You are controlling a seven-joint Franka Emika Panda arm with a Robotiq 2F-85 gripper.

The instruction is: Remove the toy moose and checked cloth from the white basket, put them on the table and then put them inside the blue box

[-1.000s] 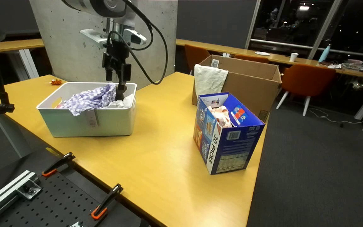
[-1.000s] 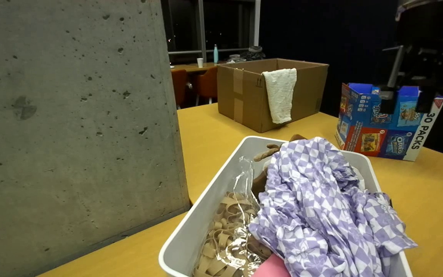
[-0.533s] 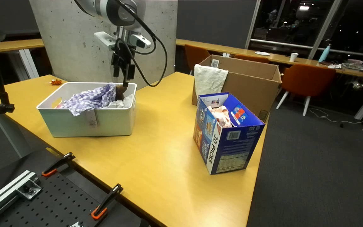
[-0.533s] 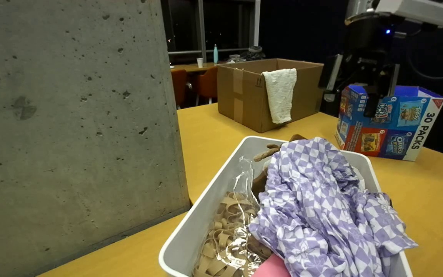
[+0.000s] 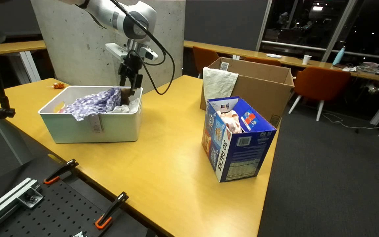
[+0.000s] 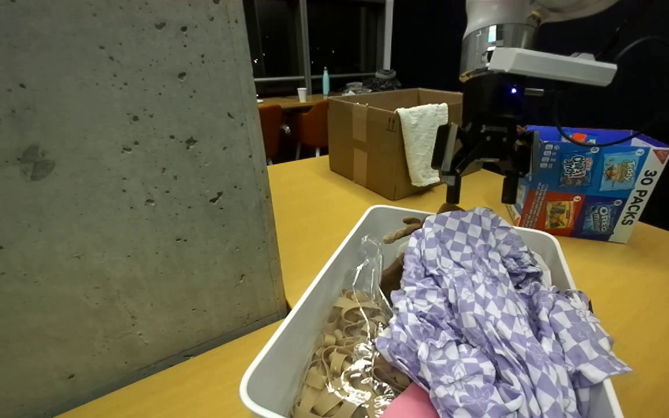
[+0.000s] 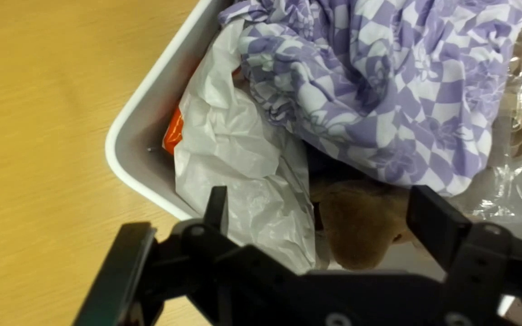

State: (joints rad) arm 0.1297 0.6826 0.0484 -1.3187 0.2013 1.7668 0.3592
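Observation:
The white basket [image 5: 94, 131] stands on the table [image 5: 163, 164]. The purple-and-white checked cloth [image 6: 479, 313] lies bunched in the basket and hangs over its rim. The brown toy moose [image 7: 358, 226] lies at one end of the basket, partly under the cloth; in an exterior view a brown antler-like part [image 6: 404, 230] shows. My gripper [image 7: 320, 208] is open and empty above that end, its fingers on either side of the moose's head in the wrist view, apparently above it. The gripper also shows in both exterior views [image 5: 128, 86] [image 6: 481, 194]. The blue box [image 5: 245, 158] stands upright, open on top.
A crumpled white bag [image 7: 243, 149] lies beside the moose. A clear bag of tan strips [image 6: 340, 360] is in the basket. A pinkish cloth [image 5: 230, 120] is inside the blue box. A brown cardboard box [image 5: 258, 89] with a draped white cloth [image 5: 220, 82] stands behind.
My open gripper has moved over the basket's end near the moose and come lower, going left in an exterior view. The basket, cloth, moose and blue box have not moved.

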